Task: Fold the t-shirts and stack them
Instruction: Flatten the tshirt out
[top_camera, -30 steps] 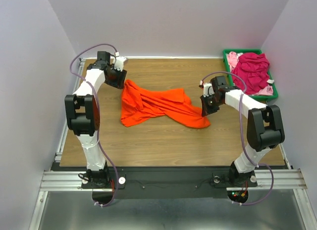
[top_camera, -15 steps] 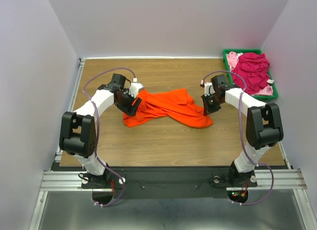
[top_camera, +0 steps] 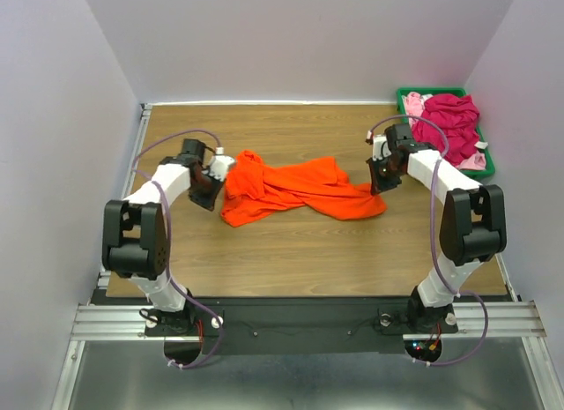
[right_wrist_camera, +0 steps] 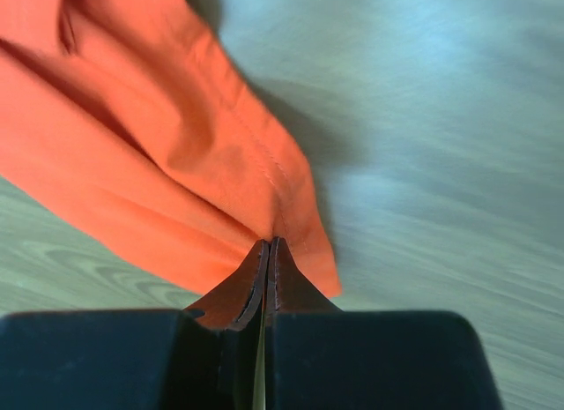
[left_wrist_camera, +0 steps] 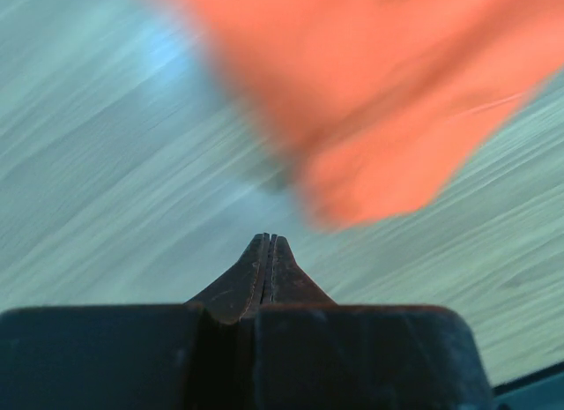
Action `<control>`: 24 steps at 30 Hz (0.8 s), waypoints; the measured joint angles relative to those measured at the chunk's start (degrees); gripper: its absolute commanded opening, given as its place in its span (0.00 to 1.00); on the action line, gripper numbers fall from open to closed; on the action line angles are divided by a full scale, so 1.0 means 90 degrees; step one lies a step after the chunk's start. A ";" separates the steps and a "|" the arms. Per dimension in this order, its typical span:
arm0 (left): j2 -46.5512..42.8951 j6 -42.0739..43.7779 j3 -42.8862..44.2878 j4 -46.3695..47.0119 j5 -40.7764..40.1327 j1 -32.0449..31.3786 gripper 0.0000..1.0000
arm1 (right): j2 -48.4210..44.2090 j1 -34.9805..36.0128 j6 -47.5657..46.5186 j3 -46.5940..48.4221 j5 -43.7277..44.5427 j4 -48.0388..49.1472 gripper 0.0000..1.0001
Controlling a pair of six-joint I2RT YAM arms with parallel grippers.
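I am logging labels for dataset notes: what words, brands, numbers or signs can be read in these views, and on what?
No text can be read.
The orange shirt shows plain cloth in all three views.
A small white scrap, perhaps a tag, lies in the green bin; it is too small to read.
The table bears no marking.

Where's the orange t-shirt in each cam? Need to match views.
Top external: orange t-shirt lies crumpled at the centre of the picture.
Left wrist: blurred, upper right, just beyond the shut left gripper and apart from it.
Right wrist: upper left, running down into the right gripper, which pinches its edge.
Shared landmark: the wooden tabletop under the shirt in all three.
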 measured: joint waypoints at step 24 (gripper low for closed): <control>0.0151 -0.0648 0.0379 0.0389 0.0724 -0.0794 0.74 | 0.0024 -0.0274 -0.0253 0.0381 -0.0002 -0.0442 0.01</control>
